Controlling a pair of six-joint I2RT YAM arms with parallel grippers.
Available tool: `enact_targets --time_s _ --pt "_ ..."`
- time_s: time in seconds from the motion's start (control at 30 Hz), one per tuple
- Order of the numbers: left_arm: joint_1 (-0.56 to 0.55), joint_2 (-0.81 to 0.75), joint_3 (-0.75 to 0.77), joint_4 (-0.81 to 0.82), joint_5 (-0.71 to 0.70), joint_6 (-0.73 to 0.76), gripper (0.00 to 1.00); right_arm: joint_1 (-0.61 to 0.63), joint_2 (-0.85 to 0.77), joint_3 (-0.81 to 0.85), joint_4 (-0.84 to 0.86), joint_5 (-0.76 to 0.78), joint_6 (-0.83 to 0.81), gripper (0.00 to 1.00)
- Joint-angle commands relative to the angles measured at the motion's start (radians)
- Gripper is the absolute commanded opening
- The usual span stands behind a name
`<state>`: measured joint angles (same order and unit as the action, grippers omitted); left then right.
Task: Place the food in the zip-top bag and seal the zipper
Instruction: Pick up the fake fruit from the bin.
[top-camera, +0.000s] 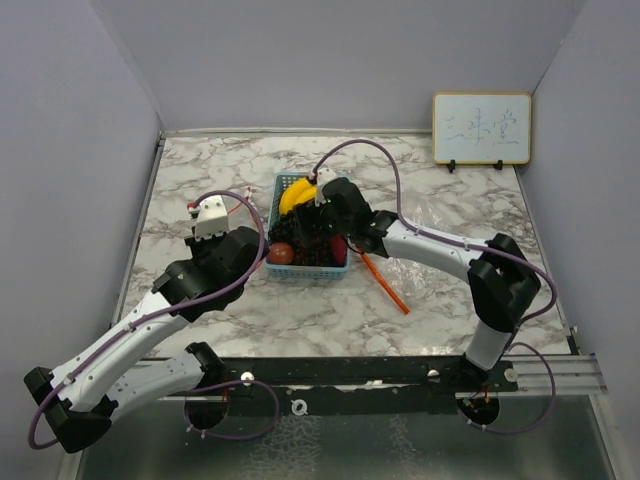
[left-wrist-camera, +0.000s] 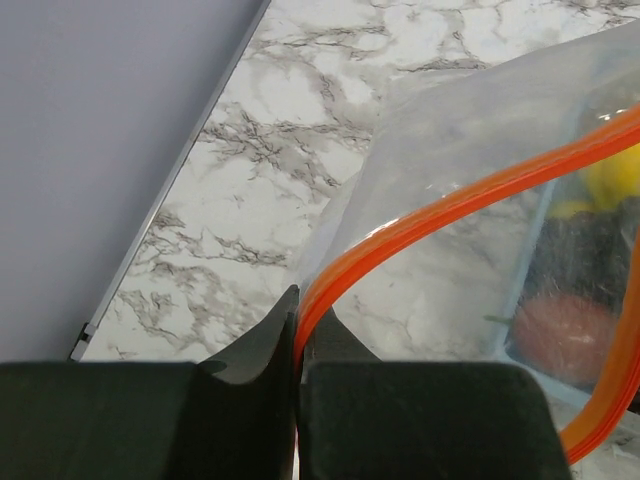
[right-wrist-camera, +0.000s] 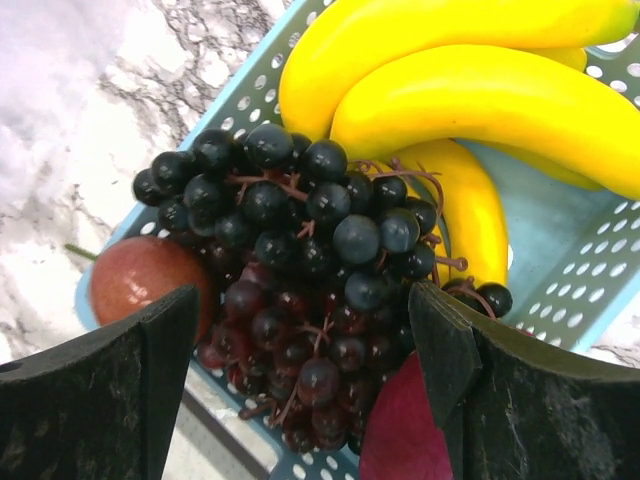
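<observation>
A blue mesh basket (right-wrist-camera: 560, 260) holds the food: yellow bananas (right-wrist-camera: 480, 100), a dark purple grape cluster (right-wrist-camera: 300, 250), a round red fruit (right-wrist-camera: 140, 275) and a magenta vegetable (right-wrist-camera: 400, 430). My right gripper (right-wrist-camera: 300, 310) is open and hangs low over the basket (top-camera: 305, 273), one finger on each side of the grapes. My left gripper (left-wrist-camera: 300, 310) is shut on the orange zipper strip (left-wrist-camera: 450, 200) of the clear zip-top bag (left-wrist-camera: 470, 130), just left of the basket. Through the plastic the basket's contents show as a blur. More clear plastic (top-camera: 430, 225) and an orange strip (top-camera: 385, 283) lie right of the basket.
A small whiteboard (top-camera: 481, 128) stands at the back right of the marble table (top-camera: 200, 170). Grey walls close off the left, back and right. The arms' mounting rail (top-camera: 380, 372) runs along the near edge.
</observation>
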<state>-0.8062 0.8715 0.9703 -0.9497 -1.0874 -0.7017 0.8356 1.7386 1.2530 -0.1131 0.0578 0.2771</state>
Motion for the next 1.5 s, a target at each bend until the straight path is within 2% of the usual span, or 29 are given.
enact_targets --time_s 0.0,0.33,0.4,0.47,0.53,0.63,0.67,0.8,1.03,1.23,1.47 --pt "0.003 -0.026 -0.007 0.023 -0.027 0.003 0.0 -0.004 0.104 0.08 0.022 0.062 -0.01 0.85" --pt "0.004 -0.032 -0.025 0.051 0.001 0.016 0.0 -0.004 0.208 0.092 0.148 0.175 -0.078 0.85" --pt "0.004 -0.035 -0.027 0.054 0.001 0.016 0.0 -0.004 0.228 0.092 0.165 0.171 -0.091 0.79" --pt "0.004 -0.041 -0.028 0.058 0.001 0.017 0.0 -0.004 0.24 0.09 0.177 0.161 -0.099 0.69" --pt "0.003 -0.044 -0.029 0.058 0.001 0.018 0.0 -0.004 0.241 0.079 0.194 0.154 -0.11 0.44" --pt "0.004 -0.045 -0.033 0.06 0.004 0.018 0.0 -0.004 0.24 0.073 0.203 0.146 -0.128 0.12" --pt "0.004 -0.045 -0.032 0.062 0.005 0.017 0.0 -0.004 0.235 0.07 0.2 0.146 -0.131 0.04" --pt "0.004 -0.039 -0.037 0.066 0.009 0.011 0.0 -0.004 0.154 0.028 0.206 0.131 -0.119 0.02" --pt "0.004 -0.002 -0.04 0.076 0.033 -0.027 0.0 -0.004 -0.093 -0.066 0.214 0.051 -0.075 0.02" --pt "0.005 0.017 -0.081 0.178 0.065 -0.021 0.0 -0.004 -0.275 -0.15 0.216 -0.015 0.004 0.02" --pt "0.008 0.059 -0.12 0.299 0.082 -0.022 0.0 -0.004 -0.4 -0.194 0.228 -0.186 0.058 0.02"
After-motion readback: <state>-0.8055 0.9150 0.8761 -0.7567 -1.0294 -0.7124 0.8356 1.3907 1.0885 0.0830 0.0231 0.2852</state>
